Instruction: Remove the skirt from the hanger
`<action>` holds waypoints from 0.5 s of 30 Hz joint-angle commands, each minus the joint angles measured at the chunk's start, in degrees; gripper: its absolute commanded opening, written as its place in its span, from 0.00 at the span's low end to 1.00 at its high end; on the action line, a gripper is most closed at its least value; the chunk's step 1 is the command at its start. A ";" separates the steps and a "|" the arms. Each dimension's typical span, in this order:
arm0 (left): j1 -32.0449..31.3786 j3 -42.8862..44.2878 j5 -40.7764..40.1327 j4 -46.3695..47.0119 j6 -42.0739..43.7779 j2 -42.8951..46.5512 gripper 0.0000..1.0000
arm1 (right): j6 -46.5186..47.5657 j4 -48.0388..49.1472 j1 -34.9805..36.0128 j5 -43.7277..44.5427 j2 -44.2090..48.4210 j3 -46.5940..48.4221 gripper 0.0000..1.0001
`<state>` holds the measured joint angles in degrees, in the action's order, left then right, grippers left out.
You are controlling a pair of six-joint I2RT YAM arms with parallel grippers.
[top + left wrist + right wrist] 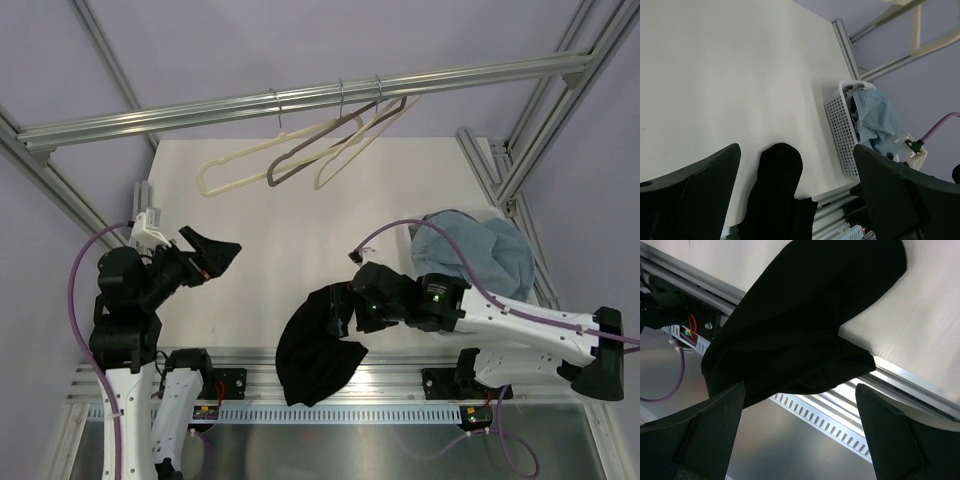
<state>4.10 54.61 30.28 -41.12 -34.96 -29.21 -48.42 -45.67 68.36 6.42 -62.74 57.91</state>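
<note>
At the near edge of the table (270, 230) lies a dark, flared cloth that I take to be the skirt (318, 345). No pleats show, so I cannot be sure. Its long axis runs roughly near to far, the narrow end on the table and the wider end hanging over the near edge onto the metal rails. The right gripper (348, 305) is just beside its far, right-hand end, with the jaws spread wide and holding nothing. From the right wrist the skirt fills the space below and beyond them, but I cannot tell whether a finger touches it. The left gripper (213, 253) sits well apart to the left, jaws also wide and empty, so the right arm is clearly the nearer. Further right, blue jeans (470, 250) spill from a white basket (837, 130). Furthest off, the grey hanger (305, 155) hangs bare on the rail (300, 100) between two cream hangers (235, 170), well apart from the skirt. The removal looks done; any next move probably takes the right jaws over the cloth, to close and then reopen.
</note>
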 commanded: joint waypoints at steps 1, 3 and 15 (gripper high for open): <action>0.30 -3.97 2.94 2.10 -3.97 0.65 0.99 | -0.53 8.13 1.42 -4.31 -3.33 0.18 0.99; 0.12 -5.21 3.73 2.54 -4.59 1.35 0.99 | -0.53 10.33 2.13 -4.57 -5.54 0.97 1.00; 0.03 -6.27 5.23 4.30 -4.77 0.56 0.99 | -2.29 4.72 9.69 2.89 -30.06 13.27 0.99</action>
<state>4.10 47.42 33.23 -39.90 -39.13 -28.56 -49.39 -38.06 76.69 5.15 -89.67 67.00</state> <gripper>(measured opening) 0.987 0.993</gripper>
